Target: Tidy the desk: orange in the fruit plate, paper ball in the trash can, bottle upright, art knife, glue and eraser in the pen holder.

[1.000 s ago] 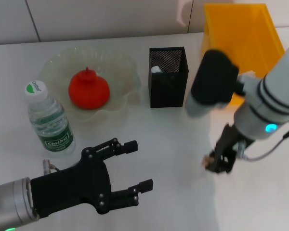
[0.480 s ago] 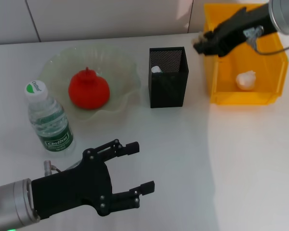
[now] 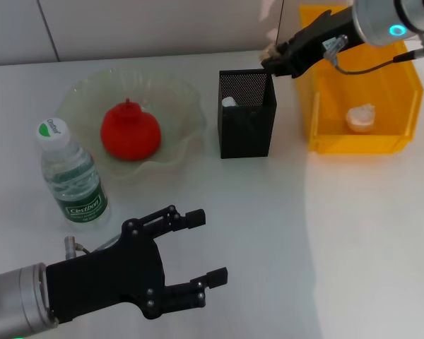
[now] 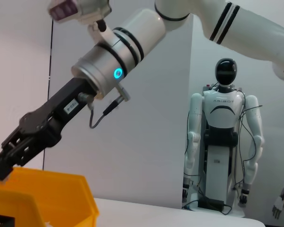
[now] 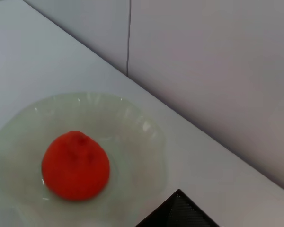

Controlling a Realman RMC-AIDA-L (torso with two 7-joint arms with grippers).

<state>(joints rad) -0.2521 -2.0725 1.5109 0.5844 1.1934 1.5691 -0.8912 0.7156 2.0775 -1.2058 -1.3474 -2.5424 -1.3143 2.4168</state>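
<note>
Orange (image 3: 130, 131) in fruit plate (image 3: 177, 99), paper ball (image 3: 360, 116) in trash can (image 3: 403, 70), left tool (image 3: 198, 248) apart.

Bright, even indoor light with soft shadows.
A paler patch of light falls across the table (image 3: 353, 233) below the right pincer (image 3: 274, 59), its edge running down past the yellow bin (image 3: 396, 92). The black holder (image 3: 246, 113) throws only a faint shadow. The glass plate (image 3: 85, 99) gleams along its rim. The left pincer (image 3: 198, 247), nearest the camera, looks slightly soft.
</note>
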